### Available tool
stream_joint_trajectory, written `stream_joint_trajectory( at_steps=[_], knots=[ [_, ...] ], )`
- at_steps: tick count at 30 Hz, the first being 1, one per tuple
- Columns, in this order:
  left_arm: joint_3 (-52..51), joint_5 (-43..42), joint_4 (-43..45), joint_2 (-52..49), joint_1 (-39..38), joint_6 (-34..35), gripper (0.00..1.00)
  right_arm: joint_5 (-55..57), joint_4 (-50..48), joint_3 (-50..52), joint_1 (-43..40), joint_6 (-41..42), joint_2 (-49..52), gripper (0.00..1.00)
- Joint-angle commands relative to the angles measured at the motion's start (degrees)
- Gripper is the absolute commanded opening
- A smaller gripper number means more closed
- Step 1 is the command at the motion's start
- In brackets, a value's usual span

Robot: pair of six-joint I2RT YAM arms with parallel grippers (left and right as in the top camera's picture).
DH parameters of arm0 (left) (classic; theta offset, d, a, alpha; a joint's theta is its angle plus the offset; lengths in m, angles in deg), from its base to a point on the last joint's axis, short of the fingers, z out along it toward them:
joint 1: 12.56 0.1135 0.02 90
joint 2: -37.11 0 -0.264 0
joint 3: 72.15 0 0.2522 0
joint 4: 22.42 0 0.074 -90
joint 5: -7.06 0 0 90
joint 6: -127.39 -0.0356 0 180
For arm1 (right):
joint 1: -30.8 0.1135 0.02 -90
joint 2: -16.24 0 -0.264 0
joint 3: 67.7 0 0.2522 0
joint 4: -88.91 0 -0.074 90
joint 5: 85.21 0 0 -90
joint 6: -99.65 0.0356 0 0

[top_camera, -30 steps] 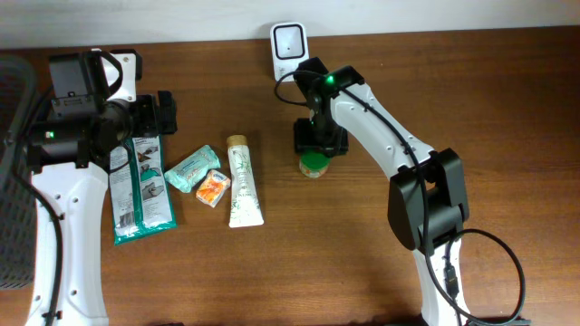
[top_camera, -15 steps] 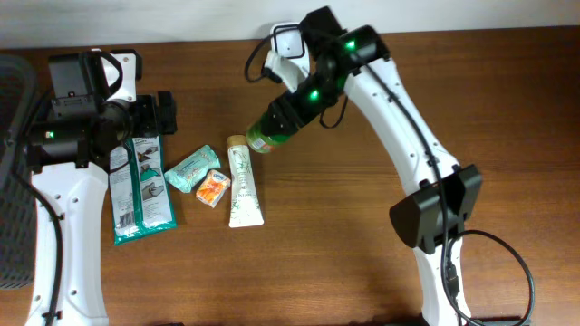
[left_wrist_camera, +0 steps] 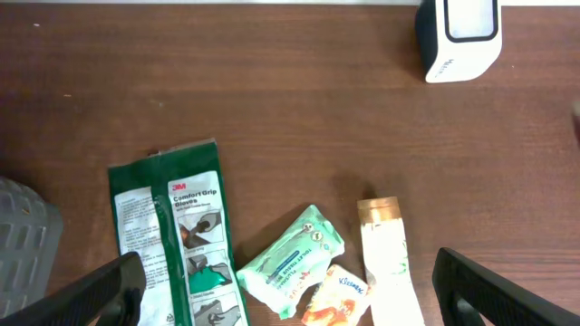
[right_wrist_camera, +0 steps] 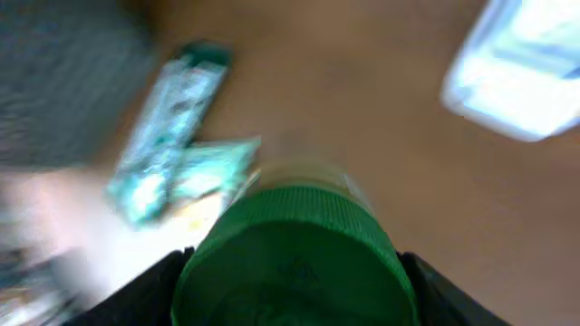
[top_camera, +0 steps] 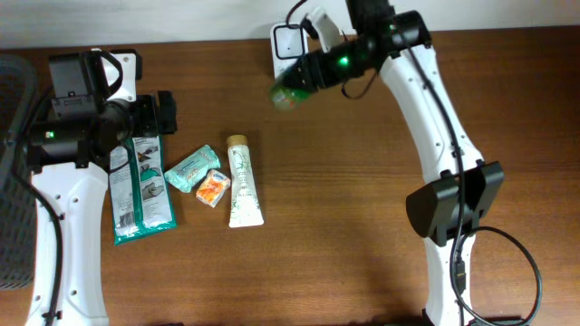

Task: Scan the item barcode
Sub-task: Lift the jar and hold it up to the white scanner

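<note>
Overhead: R claw (top_camera: 309,76) clamped on green-cap bottle (top_camera: 288,94) near scanner (top_camera: 288,41); L claw (top_camera: 166,113) apart.

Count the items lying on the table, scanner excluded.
4, all left of centre: 3M glove pack farthest left, green packet, orange Kleenex pack against it, tube rightmost. None seems hidden.

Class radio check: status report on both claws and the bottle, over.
Left claw open. Right claw shut on green-capped bottle, held near scanner. Nothing blocking.
</note>
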Motion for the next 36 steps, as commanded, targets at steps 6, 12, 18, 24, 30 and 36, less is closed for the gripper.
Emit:
stream_joint_trajectory(
  at_steps=[6, 12, 18, 24, 30, 36],
  knots=[
    [0.74, -0.59, 0.17, -0.09, 0.00, -0.50, 0.99, 35.98, -27.71, -0.76, 6.40, -25.57, 5.42, 0.57],
    [0.74, -0.59, 0.17, -0.09, 0.00, -0.50, 0.99, 36.02, -38.82, -0.76, 6.38, -45.94, 9.84, 0.63],
    [0.74, -0.59, 0.17, -0.09, 0.00, -0.50, 0.99, 35.54, -47.65, -0.74, 6.03, -52.37, 12.55, 0.63],
    [0.74, -0.59, 0.17, -0.09, 0.00, -0.50, 0.99, 33.14, -51.45, -0.66, 5.35, -52.37, 15.04, 0.66],
    [0.74, -0.59, 0.17, -0.09, 0.00, -0.52, 0.99, 30.58, -51.39, -0.66, 5.27, -52.35, 15.32, 0.66],
    [0.74, -0.59, 0.17, -0.09, 0.00, -0.50, 0.99, 30.58, -50.80, -0.66, 5.05, -52.30, 15.32, 0.62]
  ],
)
